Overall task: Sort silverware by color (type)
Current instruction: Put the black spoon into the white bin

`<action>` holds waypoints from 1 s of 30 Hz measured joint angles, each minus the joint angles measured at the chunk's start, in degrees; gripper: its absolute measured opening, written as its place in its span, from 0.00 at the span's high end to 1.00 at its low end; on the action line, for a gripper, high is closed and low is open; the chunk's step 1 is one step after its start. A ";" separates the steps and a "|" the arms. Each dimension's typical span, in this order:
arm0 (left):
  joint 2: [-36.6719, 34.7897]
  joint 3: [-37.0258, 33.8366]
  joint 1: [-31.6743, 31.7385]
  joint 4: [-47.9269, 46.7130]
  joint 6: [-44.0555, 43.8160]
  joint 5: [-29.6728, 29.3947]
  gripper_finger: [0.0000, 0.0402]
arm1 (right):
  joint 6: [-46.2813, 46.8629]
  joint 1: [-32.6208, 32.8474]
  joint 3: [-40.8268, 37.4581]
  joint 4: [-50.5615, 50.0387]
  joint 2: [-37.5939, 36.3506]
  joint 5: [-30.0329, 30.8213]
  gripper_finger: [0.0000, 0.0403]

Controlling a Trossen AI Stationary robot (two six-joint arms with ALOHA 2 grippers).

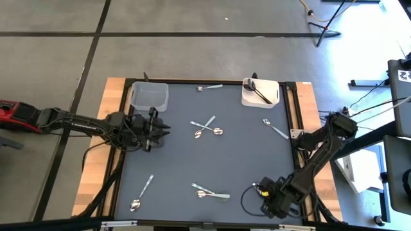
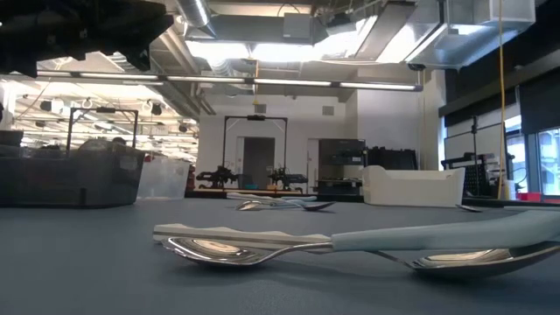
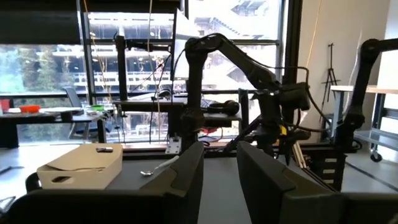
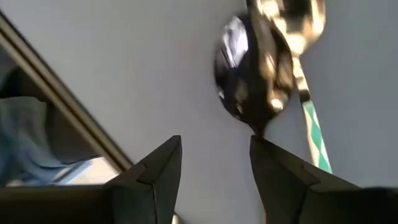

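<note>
Silver spoons lie scattered flat on the dark mat: one at the far edge (image 1: 209, 86), a crossed pair (image 1: 206, 127) mid-table, one (image 1: 276, 129) to the right, one (image 1: 141, 193) near left, and a pair (image 1: 210, 192) near the front, which fills the low view (image 2: 249, 249). Dark utensils (image 1: 259, 91) lie in the white bin. My right gripper (image 1: 262, 192) is open and low over the mat, just right of the near pair; a spoon bowl (image 4: 249, 74) lies ahead of its fingers (image 4: 214, 168). My left gripper (image 1: 162, 131) is open, pointing right beside the clear bin.
A clear bin (image 1: 149, 96) stands at the mat's far left corner and a white bin (image 1: 268, 96) at the far right. A raised black frame (image 1: 296, 128) borders the mat. Cables (image 1: 247, 199) loop beside my right gripper. Bare mat lies around the near left spoon.
</note>
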 joint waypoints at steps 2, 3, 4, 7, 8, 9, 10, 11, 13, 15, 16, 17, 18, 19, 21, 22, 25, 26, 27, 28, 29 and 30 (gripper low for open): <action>-0.02 0.00 0.00 0.64 0.63 -1.39 0.77 | 1.37 0.95 0.00 -1.30 0.83 0.19 0.55; 0.00 0.00 0.00 0.88 0.88 -1.93 0.77 | 2.38 1.25 0.00 -1.76 1.24 0.05 0.55; -0.02 0.00 0.00 1.01 1.05 -2.27 0.77 | 2.98 1.46 0.00 -1.68 1.57 -0.01 0.55; 0.00 0.00 0.00 2.35 1.13 -2.37 0.77 | 4.55 2.13 0.02 -1.18 2.80 -0.38 0.55; 0.00 0.00 0.00 2.84 1.15 -2.38 0.77 | 4.75 2.34 0.02 -1.47 3.23 -0.39 0.55; 0.00 0.00 0.00 3.28 1.16 -2.39 0.77 | 5.05 2.42 0.02 -2.08 3.69 -0.42 0.55; -0.01 0.00 0.00 3.59 1.18 -2.39 0.77 | 5.14 2.40 0.02 -2.99 4.12 -0.48 0.55; 0.00 0.00 0.00 3.84 1.18 -2.40 0.77 | 5.03 2.42 0.00 -3.94 4.56 -0.65 0.55; -0.01 0.00 0.00 4.09 1.18 -2.10 0.77 | 2.34 2.34 0.00 -4.98 5.57 -0.78 0.55; 0.01 0.00 0.00 4.09 1.15 -1.75 0.77 | -0.09 2.29 0.10 -5.32 6.44 -0.93 0.55; 0.05 0.00 0.00 4.07 1.13 -1.44 0.77 | -0.90 2.29 0.18 -5.39 6.76 -1.06 0.55; 0.10 0.00 0.00 4.08 1.13 -1.02 0.77 | -1.71 2.26 0.22 -5.44 7.06 -1.13 0.56; 0.09 0.00 0.00 4.05 1.16 -0.61 0.77 | -2.13 2.24 0.22 -5.49 7.15 -1.21 0.58; 0.09 0.00 -0.02 4.07 1.16 -0.52 0.77 | -2.33 2.24 0.20 -5.51 7.18 -1.15 0.61; 0.09 0.00 -0.02 4.05 1.01 -0.50 0.77 | -2.90 2.26 0.15 -5.47 7.16 -0.80 0.69; 0.09 0.00 -0.02 4.05 0.85 -0.51 0.77 | -3.23 2.29 0.14 -5.39 7.18 -0.70 0.73; 0.09 0.00 -0.04 3.97 0.83 -0.49 0.77 | -4.56 2.29 0.12 -5.08 7.27 -0.04 0.88; 0.09 0.00 -0.04 3.89 0.83 -0.50 0.77 | -5.49 2.32 0.11 -4.62 7.27 0.69 0.93; 0.09 0.00 -0.04 3.85 0.88 -0.50 0.77 | -6.94 2.36 0.11 -4.24 7.27 1.33 0.96; 0.10 0.00 -0.04 3.85 0.94 -0.48 0.77 | -8.10 2.39 0.08 -4.00 7.27 1.75 0.98; 0.09 0.00 -0.04 3.85 0.91 -0.47 0.77 | -8.88 2.39 0.00 -3.75 7.19 2.04 0.98; 0.09 0.00 -0.04 3.85 0.81 -0.45 0.77 | -9.65 2.37 0.00 -3.63 7.14 2.20 0.97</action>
